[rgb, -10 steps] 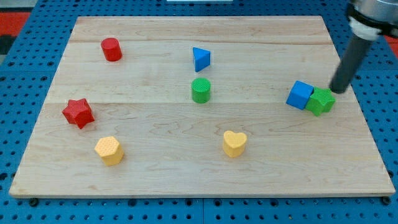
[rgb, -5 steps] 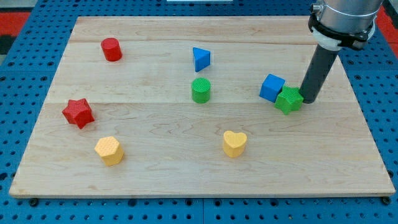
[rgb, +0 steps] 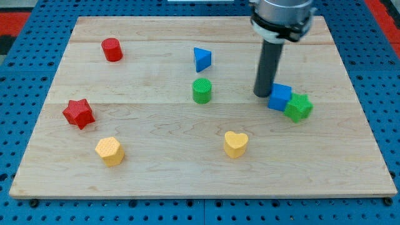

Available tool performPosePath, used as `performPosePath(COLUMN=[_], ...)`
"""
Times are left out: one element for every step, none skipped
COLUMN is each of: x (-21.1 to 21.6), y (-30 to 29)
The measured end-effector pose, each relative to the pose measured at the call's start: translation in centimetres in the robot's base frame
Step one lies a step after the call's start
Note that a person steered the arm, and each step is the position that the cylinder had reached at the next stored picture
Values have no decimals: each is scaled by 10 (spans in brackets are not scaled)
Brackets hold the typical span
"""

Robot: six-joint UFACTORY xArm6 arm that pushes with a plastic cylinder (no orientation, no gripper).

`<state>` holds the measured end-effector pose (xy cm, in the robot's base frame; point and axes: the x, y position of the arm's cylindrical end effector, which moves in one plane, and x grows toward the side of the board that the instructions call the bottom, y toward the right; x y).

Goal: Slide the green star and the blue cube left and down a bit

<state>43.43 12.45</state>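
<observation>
The blue cube (rgb: 280,97) sits right of the board's middle, and the green star (rgb: 299,107) touches its lower right side. My tip (rgb: 261,94) rests on the board just left of the blue cube, close to or touching its upper left edge. The rod rises from there to the arm's body at the view's top.
A green cylinder (rgb: 202,90) stands left of my tip, with a blue triangle (rgb: 202,59) above it. A yellow heart (rgb: 235,144) lies below. A red cylinder (rgb: 112,49), a red star (rgb: 79,113) and a yellow hexagon (rgb: 109,150) are at the left of the wooden board (rgb: 187,181).
My tip pushed the two blocks left from the right side, then moved over to the cube's left. The blocks have since shifted slightly right and down.
</observation>
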Motion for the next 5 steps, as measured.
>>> performPosePath(x=[-25, -50, -9, 19, 20], y=[-5, 12, 48, 62, 78])
